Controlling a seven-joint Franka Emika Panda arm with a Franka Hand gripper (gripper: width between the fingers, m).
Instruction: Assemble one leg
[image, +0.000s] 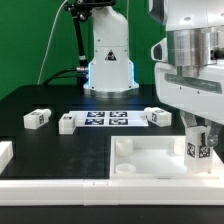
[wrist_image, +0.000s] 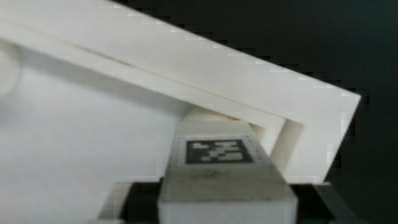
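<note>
My gripper (image: 198, 148) is shut on a leg (image: 198, 147), a small white block with a black-and-white tag, and holds it upright at the near right corner of the large white square tray-like piece (image: 150, 160). In the wrist view the leg (wrist_image: 222, 165) sits between my dark fingers (wrist_image: 146, 200), its far end close to the tray's corner wall (wrist_image: 294, 130). Three more legs lie on the black table: one at the exterior view's left (image: 37, 118), one beside the marker board (image: 67, 123), one at its right (image: 157, 116).
The marker board (image: 105, 119) lies flat in the middle of the table. The arm's white base (image: 108, 60) stands behind it. A white frame edge (image: 8, 152) runs along the exterior view's left and front. A round socket (image: 124, 147) shows on the tray's left side.
</note>
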